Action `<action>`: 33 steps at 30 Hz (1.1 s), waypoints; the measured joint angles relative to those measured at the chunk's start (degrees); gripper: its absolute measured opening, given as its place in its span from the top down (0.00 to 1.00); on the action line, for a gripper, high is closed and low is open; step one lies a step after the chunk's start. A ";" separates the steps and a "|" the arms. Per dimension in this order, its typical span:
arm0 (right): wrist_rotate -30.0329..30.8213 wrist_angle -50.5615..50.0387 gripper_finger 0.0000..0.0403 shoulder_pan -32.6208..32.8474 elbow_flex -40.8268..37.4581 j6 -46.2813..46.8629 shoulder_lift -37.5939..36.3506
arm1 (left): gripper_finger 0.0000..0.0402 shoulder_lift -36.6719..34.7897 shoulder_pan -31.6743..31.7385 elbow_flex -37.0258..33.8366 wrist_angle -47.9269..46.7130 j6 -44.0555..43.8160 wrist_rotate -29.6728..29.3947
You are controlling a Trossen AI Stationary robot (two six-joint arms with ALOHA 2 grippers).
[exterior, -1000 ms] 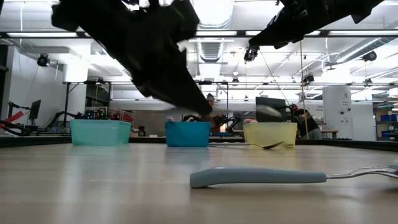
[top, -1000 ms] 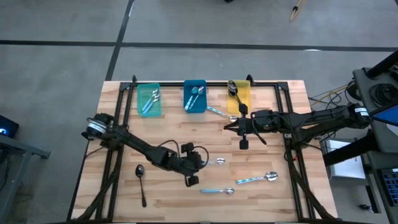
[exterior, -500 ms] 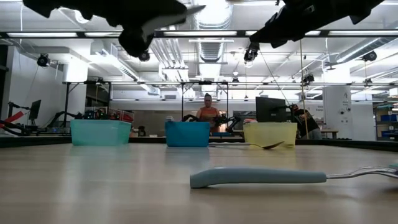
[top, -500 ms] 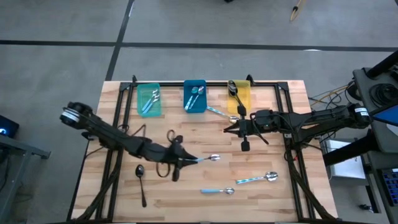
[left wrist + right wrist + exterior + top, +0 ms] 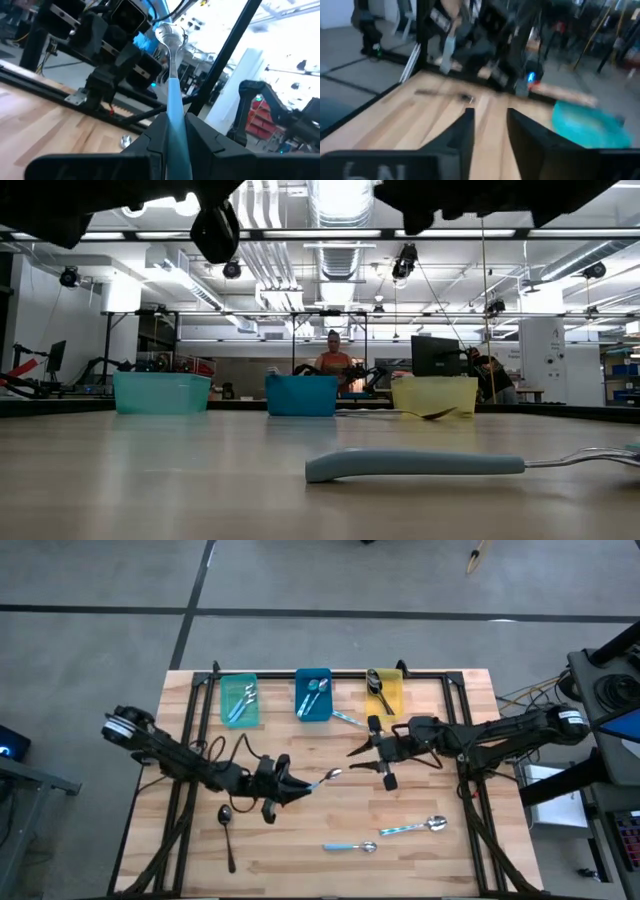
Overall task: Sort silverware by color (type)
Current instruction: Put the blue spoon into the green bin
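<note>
My left gripper (image 5: 298, 788) hovers over the table's left-middle, shut on a spoon (image 5: 322, 779) that has a light-blue handle and a shiny bowl. My right gripper (image 5: 358, 750) hangs open above the table's middle, near the yellow bin (image 5: 384, 692), with nothing between its fingers (image 5: 466, 131). On the table lie a dark spoon (image 5: 226, 828) at the left and two blue-handled spoons (image 5: 350, 846) (image 5: 412, 827) near the front. Another spoon (image 5: 348, 720) lies beside the blue bin (image 5: 313, 694). More spoons rest inside the teal bin (image 5: 239, 700), the blue bin and the yellow bin. My left gripper pinches the spoon's light-blue handle (image 5: 175, 117) between its two fingers. The spoon runs on along the fingers, its shiny bowl (image 5: 168, 35) sticking out past the tips toward the right arm. It is lifted clear of the table and tilted bowl-up.
The three bins stand in a row along the far edge (image 5: 161, 392) (image 5: 301, 395) (image 5: 434, 394). A black frame runs along the table's far and side edges. In the low view a blue spoon handle (image 5: 415, 464) lies close to the camera. A person stands in the room behind the table.
My left gripper took the blue-handled spoon off the table's middle, rose and drew back toward the left edge, tipping the bowl upward. My right gripper moved a little toward the table's left and turned.
</note>
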 joint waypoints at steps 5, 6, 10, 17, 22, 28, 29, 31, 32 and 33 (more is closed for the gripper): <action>-8.55 11.57 0.59 0.00 0.05 -2.33 5.78 | 0.92 5.31 0.00 1.25 5.45 0.21 1.51; -10.11 13.96 0.57 0.00 -0.02 -2.13 6.86 | 0.92 6.19 0.00 1.54 6.54 0.19 1.60; -13.13 22.78 0.51 -0.07 0.04 -1.00 10.17 | 0.92 9.86 0.00 2.46 9.59 -0.29 2.59; -20.64 25.95 0.49 0.24 1.84 -0.45 12.83 | 0.92 16.23 0.15 2.89 18.14 -1.33 2.61; -21.12 25.93 0.51 0.64 2.41 -1.64 13.20 | 0.92 19.00 0.50 2.99 20.80 -1.43 2.51; -21.06 25.95 0.55 0.61 2.41 -1.98 13.18 | 0.93 20.73 1.35 4.97 21.12 -1.41 2.55; -21.08 25.94 0.55 0.63 2.41 -2.05 13.18 | 0.96 20.74 1.38 5.04 21.13 -1.29 2.50; -21.08 25.79 0.57 0.63 2.41 -2.21 13.18 | 0.99 20.78 1.49 5.49 21.09 -0.98 2.81; -21.08 25.71 0.58 0.63 2.41 -2.26 13.18 | 1.00 20.77 1.49 5.52 21.13 -0.94 3.09; -21.08 25.71 0.59 0.63 2.41 -2.40 13.18 | 0.99 20.71 1.49 5.52 21.10 -0.92 3.34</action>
